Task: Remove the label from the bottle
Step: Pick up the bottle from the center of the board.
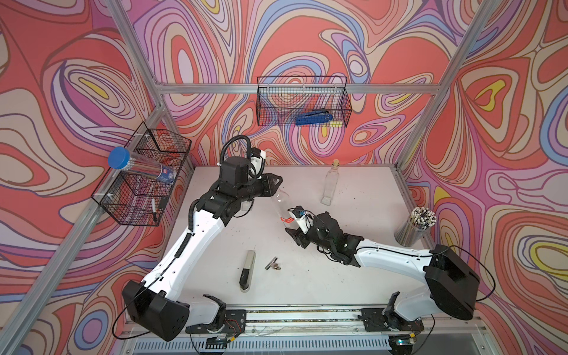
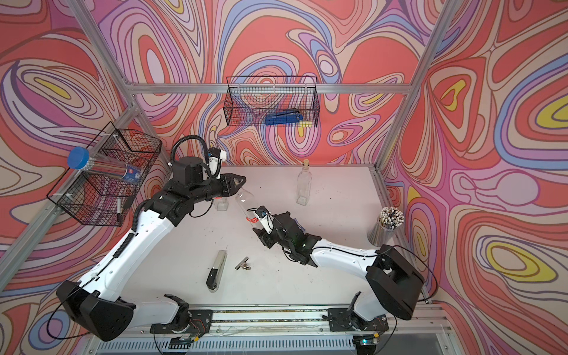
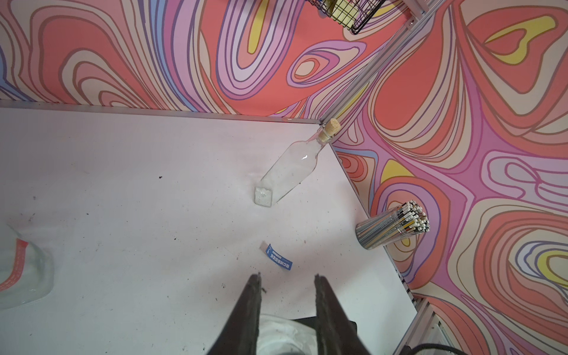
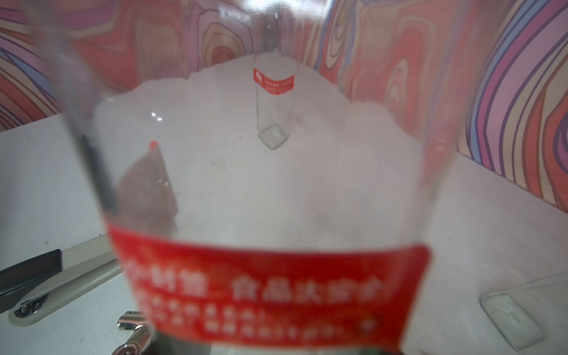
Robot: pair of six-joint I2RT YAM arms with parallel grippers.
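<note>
Lying tilted between the two arms above the bench (image 1: 307, 276), the clear bottle (image 1: 281, 204) wears a red label (image 4: 270, 289) near its base; the right gripper (image 1: 295, 236) is at that end, grip unclear; the left gripper (image 1: 278, 181), closed on the neck, holds it.

Worktop layout
Corked bottle (image 1: 329, 184) at 1 o'clock, pencil cup (image 1: 415, 226) at 3, held bottle (image 1: 284, 212) central, stapler (image 1: 247, 270) at 7 to 8.
</note>
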